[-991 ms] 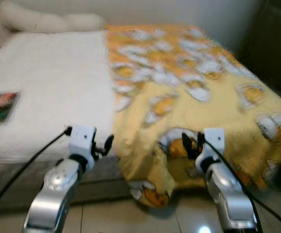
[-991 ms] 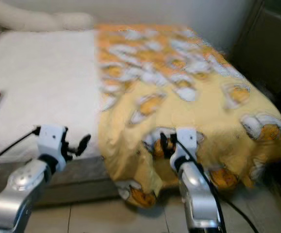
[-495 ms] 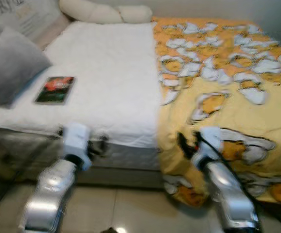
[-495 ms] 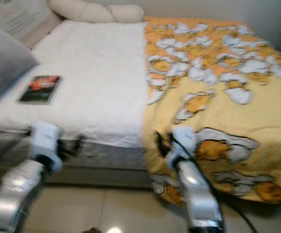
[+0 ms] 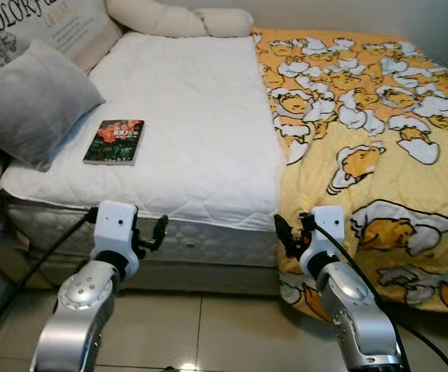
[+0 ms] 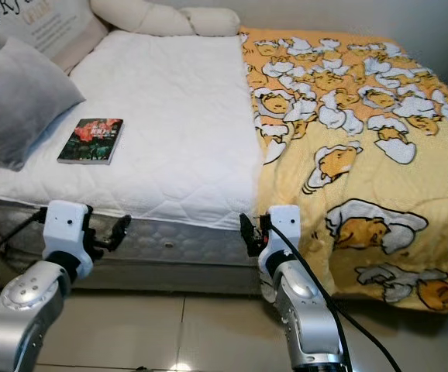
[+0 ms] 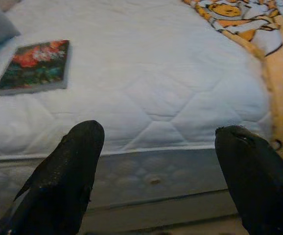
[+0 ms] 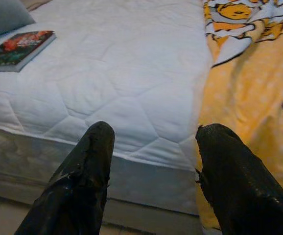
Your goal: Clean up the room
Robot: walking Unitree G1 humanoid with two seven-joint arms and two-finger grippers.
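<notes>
Where the bed (image 5: 201, 147) spans most of the frame, one white quilted mattress cover lies bare on its left half, and one yellow blanket (image 5: 379, 155) printed with cartoon egg figures covers the right half and hangs over the near edge toward the tiled floor (image 5: 201, 333).

Items on the bed, counted:
- One book (image 5: 115, 140), dark cover with red and green artwork, lying flat at centre left of the frame on the white cover, just beside the grey pillow and well apart from the blanket.
- One grey pillow (image 5: 30, 101), upper left, propped at the bed's left side.
- One printed cushion (image 5: 46, 23) with lettering, far upper left corner.
- Two cream bolster-shaped pillows (image 5: 181, 17) along the far edge, upper centre.

End effectors, two:
- Left end effector (image 5: 156, 232), lower left, held in front of the mattress edge, below the book; its two black fingers (image 7: 68, 176) stand spread apart with nothing between them.
- Right end effector (image 5: 287, 235), lower centre right, at the near mattress edge where the white cover meets the blanket; its two fingers (image 8: 87, 181) are likewise spread and pinch nothing.
</notes>
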